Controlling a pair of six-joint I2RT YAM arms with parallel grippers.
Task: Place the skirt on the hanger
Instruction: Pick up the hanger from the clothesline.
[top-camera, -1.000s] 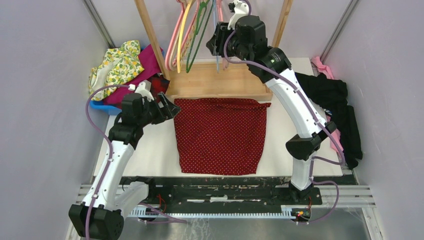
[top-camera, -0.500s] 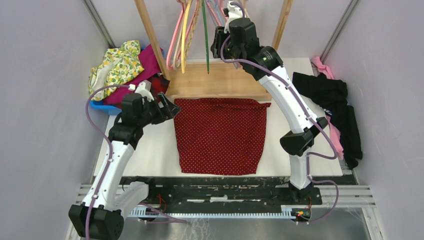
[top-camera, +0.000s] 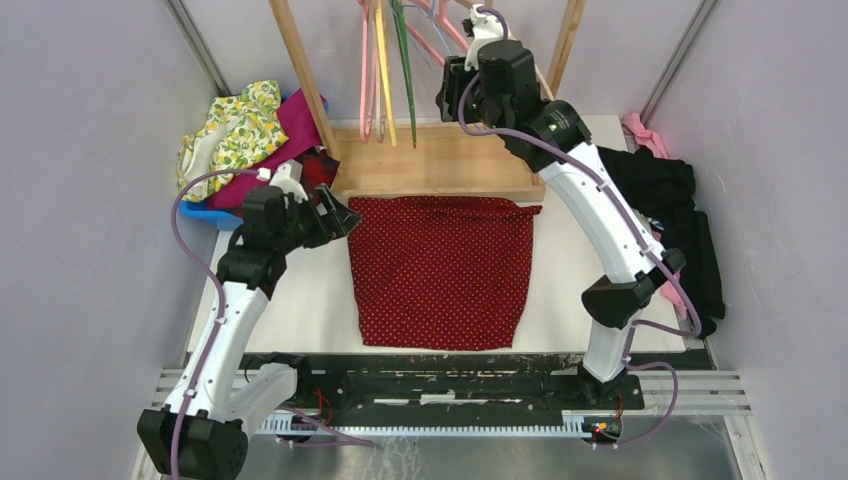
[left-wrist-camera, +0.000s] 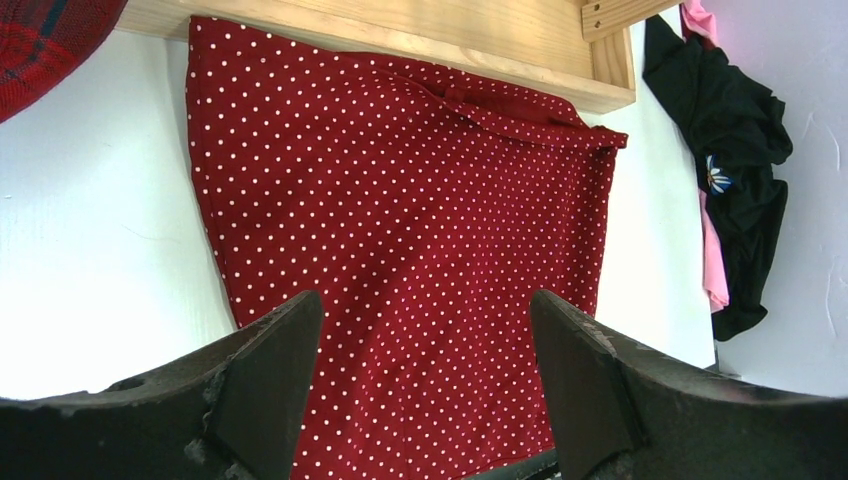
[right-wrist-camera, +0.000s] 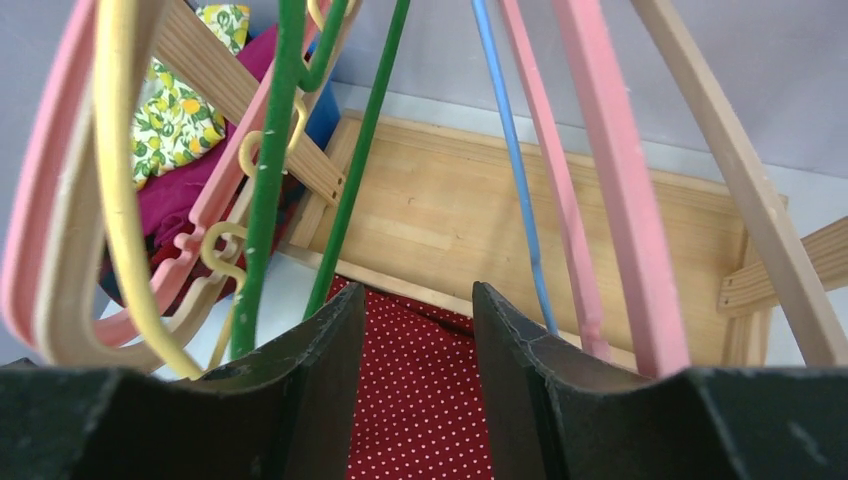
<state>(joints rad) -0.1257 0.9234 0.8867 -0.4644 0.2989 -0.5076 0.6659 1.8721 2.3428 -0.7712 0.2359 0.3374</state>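
We see the skirt (top-camera: 440, 270) flat on the counter (top-camera: 300, 300), left hand (top-camera: 343, 216) open beside it, right hand (right-wrist-camera: 418, 292) open before the hanger (right-wrist-camera: 510, 170).

skirt (top-camera: 440, 270): dark red, tiny white dots, trapezoid; spread flat on the white table (top-camera: 300, 290); wider edge lies along the wooden base (top-camera: 450, 165), with a small fold near that edge's right corner; hanger (right-wrist-camera: 515, 170): thin blue rod, hanging steeply above the wooden base, clear of the skirt; hook not visible
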